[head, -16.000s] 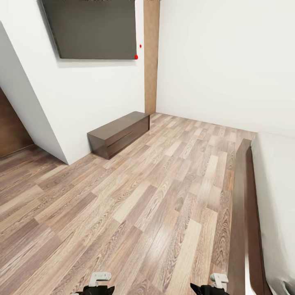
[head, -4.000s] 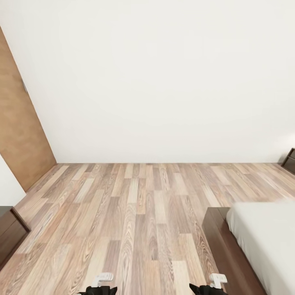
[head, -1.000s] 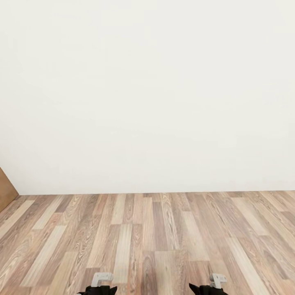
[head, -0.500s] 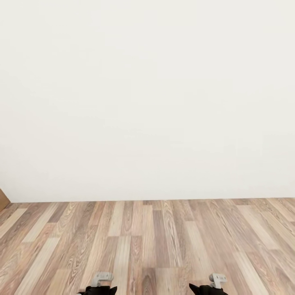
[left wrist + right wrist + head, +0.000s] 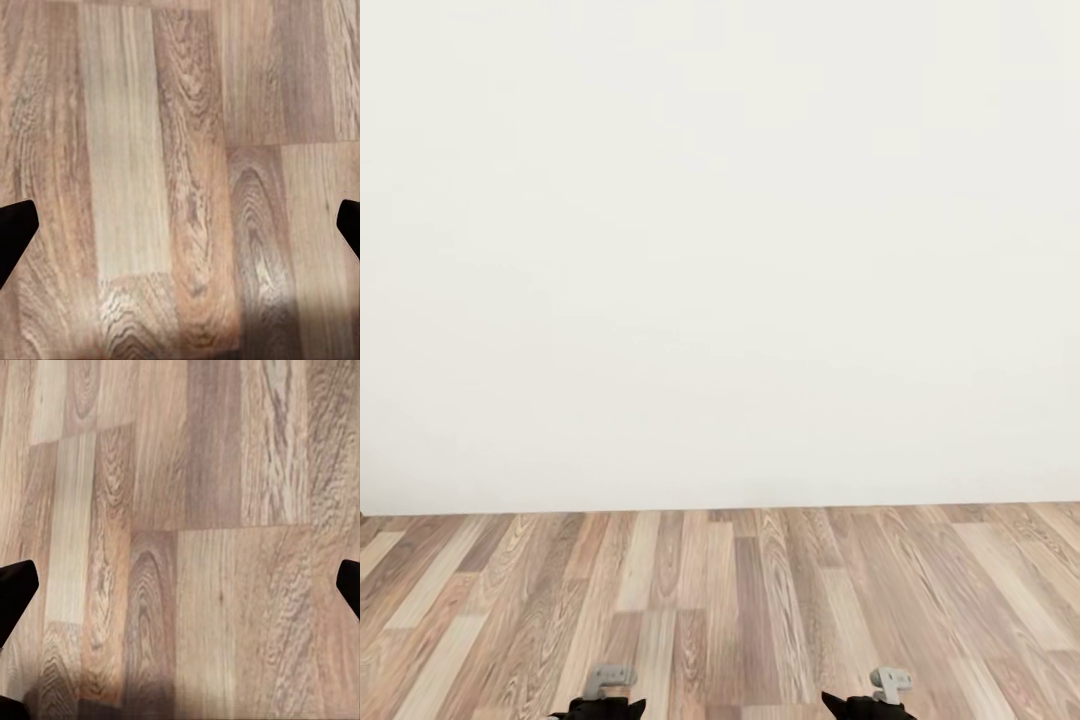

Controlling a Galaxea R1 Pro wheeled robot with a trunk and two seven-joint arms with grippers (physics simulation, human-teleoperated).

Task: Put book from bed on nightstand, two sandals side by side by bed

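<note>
both jaws stand wide apart, holding nothing — left gripper and right gripper look down on wood-plank floor. a plain white wall lies at 12 o'clock. the book isn't in sight; likely light and thin — best pinched at one edge.

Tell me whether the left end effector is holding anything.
No: the left wrist view shows the left end effector spread wide, with bare wood-plank floor between its fingertips.
</note>
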